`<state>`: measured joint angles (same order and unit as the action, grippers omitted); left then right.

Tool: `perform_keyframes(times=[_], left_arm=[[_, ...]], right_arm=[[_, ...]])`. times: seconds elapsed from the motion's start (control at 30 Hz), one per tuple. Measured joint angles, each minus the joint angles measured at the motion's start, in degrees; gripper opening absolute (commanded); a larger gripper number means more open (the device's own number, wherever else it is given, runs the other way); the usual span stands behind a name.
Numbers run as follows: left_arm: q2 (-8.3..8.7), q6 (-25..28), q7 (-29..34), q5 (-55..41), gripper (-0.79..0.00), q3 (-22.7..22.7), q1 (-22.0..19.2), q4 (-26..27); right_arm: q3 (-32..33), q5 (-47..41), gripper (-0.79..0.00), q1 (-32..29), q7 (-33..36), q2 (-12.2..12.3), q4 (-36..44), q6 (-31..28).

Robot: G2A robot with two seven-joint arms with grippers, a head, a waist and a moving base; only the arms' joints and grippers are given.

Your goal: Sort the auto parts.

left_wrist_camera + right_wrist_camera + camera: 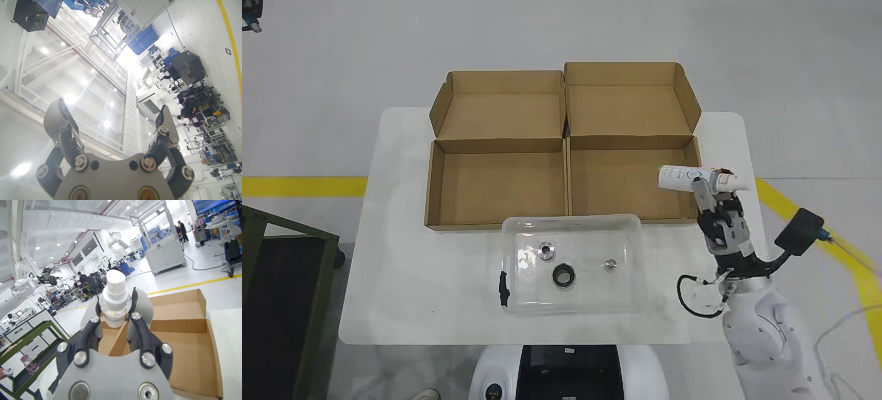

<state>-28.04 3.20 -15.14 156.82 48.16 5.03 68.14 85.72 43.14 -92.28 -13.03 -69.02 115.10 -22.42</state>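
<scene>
Right gripper [115, 313] clamped on a small spray bottle [115, 294], white body, white cap; bottle held above the right wall of the right cardboard box [632, 185]. Left cardboard box [497, 188] touches it, both lids folded back. Just in front of them on the white table [392, 290], a clear tray [627, 295] holds a silver round part [545, 251], a black ring [563, 275] and a small nut [610, 264], each apart. Left gripper [111, 111] spread wide, holding nothing, pointed at the ceiling.

cardboard boxes [497, 188]: 2 | clear tray [622, 292]: 1 | silver disc [545, 252]: 1 | black ring [564, 276]: 1 | small silver nut [610, 265]: 1 | white-capped spray bottle [114, 298]: 1
</scene>
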Motion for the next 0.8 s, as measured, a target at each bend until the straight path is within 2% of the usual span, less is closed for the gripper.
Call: perform_keyframes(times=[0.23, 0.6, 0.8], left_arm=[[0.0, 0.0, 0.0, 0.0, 0.0, 0.0, 0.0, 0.0], [0.0, 0.0, 0.0, 0.0, 0.0, 0.0, 0.0, 0.0], [0.0, 0.0, 0.0, 0.0, 0.0, 0.0, 0.0, 0.0]], right_arm=[[-4.01, 5.33, -0.785, 2.7, 2.62, -0.31, -1.36, 1.33], [-11.7, 25.68, -0.785, 7.76, 9.63, -0.71, -4.04, 7.42], [-11.68, 25.36, -0.785, 7.79, 9.65, -0.71, -4.11, 7.45]])
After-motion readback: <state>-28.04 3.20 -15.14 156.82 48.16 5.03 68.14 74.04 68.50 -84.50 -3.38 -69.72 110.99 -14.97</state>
